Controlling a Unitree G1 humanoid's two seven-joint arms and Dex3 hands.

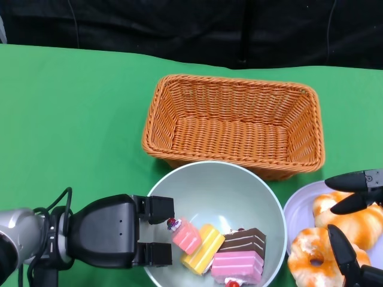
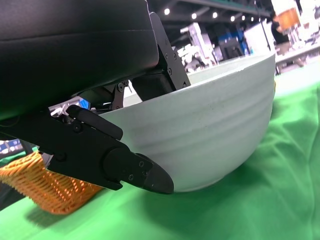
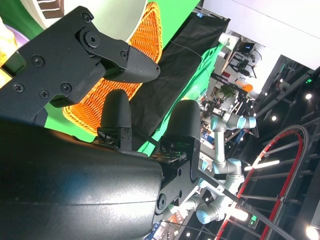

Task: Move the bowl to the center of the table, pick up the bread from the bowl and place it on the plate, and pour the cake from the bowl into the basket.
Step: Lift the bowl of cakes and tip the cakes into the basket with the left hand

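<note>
Silver left forearm (image 1: pixel 15 230) with looped black cables, ending in a rounded black-shelled left hand (image 1: pixel 116 230); right hand (image 1: pixel 353 230) with black tapered fingers (image 3: pixel 132 62) fastened by round screws.

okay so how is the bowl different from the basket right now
The bowl is round, smooth and pale green; the basket is rectangular, woven and orange. The bowl holds cake pieces; the basket shows nothing inside. The left hand is closing around the bowl's rim; no hand touches the basket. Both sit on the green table, open side up.
</note>
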